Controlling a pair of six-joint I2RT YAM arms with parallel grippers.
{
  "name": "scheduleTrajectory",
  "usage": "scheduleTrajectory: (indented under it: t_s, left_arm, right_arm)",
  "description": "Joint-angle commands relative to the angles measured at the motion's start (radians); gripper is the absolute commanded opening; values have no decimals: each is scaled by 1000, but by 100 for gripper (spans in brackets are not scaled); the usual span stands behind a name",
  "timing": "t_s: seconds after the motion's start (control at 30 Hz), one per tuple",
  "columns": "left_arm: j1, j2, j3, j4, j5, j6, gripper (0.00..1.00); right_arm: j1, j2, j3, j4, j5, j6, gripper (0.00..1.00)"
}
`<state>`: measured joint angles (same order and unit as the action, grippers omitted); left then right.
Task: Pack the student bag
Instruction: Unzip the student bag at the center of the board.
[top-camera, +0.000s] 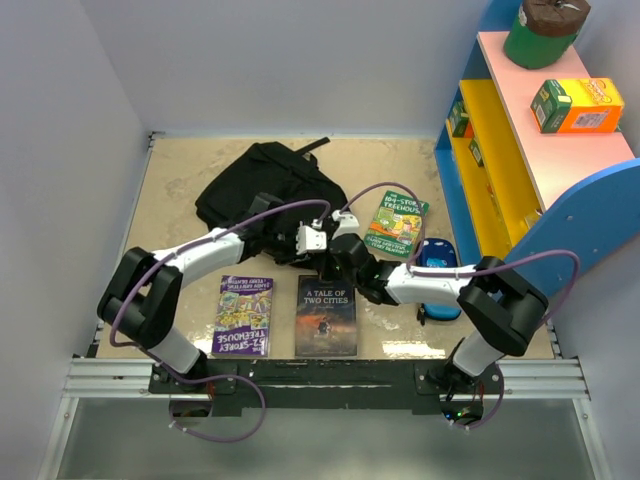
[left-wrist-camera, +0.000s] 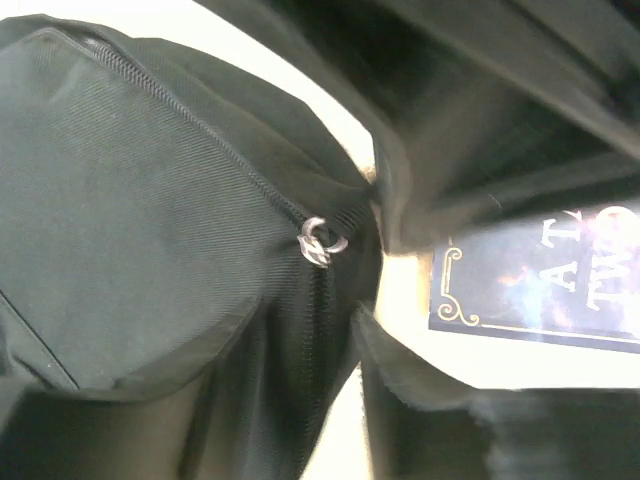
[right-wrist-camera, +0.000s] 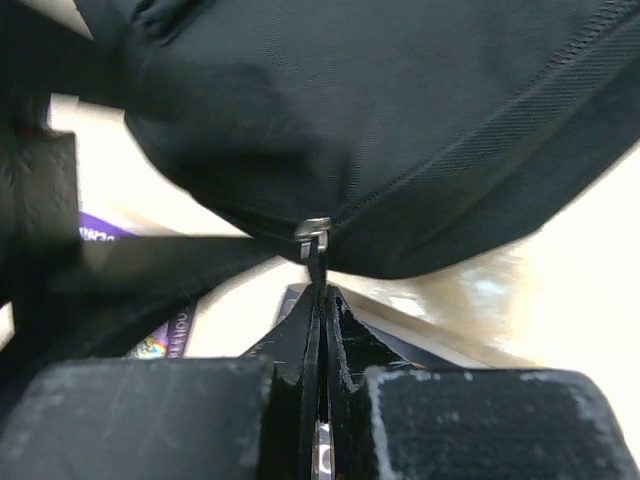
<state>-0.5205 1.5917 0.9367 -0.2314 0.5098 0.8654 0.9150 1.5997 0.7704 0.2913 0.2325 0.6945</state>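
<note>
Black, probably limp student bag (top-camera: 262, 195) is best taken by its zipper pull (right-wrist-camera: 316, 262), which right gripper (right-wrist-camera: 322, 300) pinches; left gripper is partly open.

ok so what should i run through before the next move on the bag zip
1. Right end effector shut on the zipper pull: ok.
2. Pull in line with the zip seam, not twisted: not ok, the right wrist view shows it at an angle.
3. Left end effector bracing the student bag: cannot tell, its fingers are blurred.
4. Bag open enough for a book: not ok, no view shows an opening.
5. A Tale of Two Cities, purple book and green book lying flat outside the bag: ok.
6. Pencil case free to reach: not ok, the right forearm crosses over it.
</note>
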Motion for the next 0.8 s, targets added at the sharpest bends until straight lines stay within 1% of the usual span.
scheduleTrajectory:
  t_s: [0.0,0.03,0.07,0.1,0.23,0.3,0.33,0.4,0.43,0.53,0.6,0.77]
  left_arm:
    - [-9,-58,-78,89,-10,4,33]
    - [-10,-67,-84,74,-13,14,28]
    - [-9,-70,-88,60,-14,21,19]
    - [-9,-76,-91,49,-17,29,15]
    - [-12,-139,-137,0,-24,90,8]
    - [-19,-151,-139,-45,-36,124,6]
    - [-19,-159,-144,-84,-43,162,2]
    - [-21,-170,-154,-123,-72,211,0]
    - [-21,-182,-168,-158,-86,262,0]
    - [-19,-203,-194,-216,-129,352,0]
    - [-19,-214,-205,-238,-145,380,0]
    - [-12,-234,-191,-338,-122,468,0]
  right_arm:
    - [-42,-60,-17,-9,-18,-29,0]
    - [-62,-64,-17,-9,-28,-29,0]
    - [-71,-63,-19,-9,-35,-29,0]
    - [-80,-63,-17,-9,-39,-30,0]
    - [-140,-52,3,-30,-68,-36,0]
    - [-160,-41,33,-52,-81,-41,0]
    - [-185,-35,47,-87,-87,-50,0]
    - [-206,-17,89,-125,-94,-59,0]
    - [-229,-12,99,-161,-94,-72,0]
    - [-280,11,148,-239,-96,-98,0]
    - [-300,25,178,-262,-85,-116,0]
    - [-350,63,259,-319,-19,-177,0]
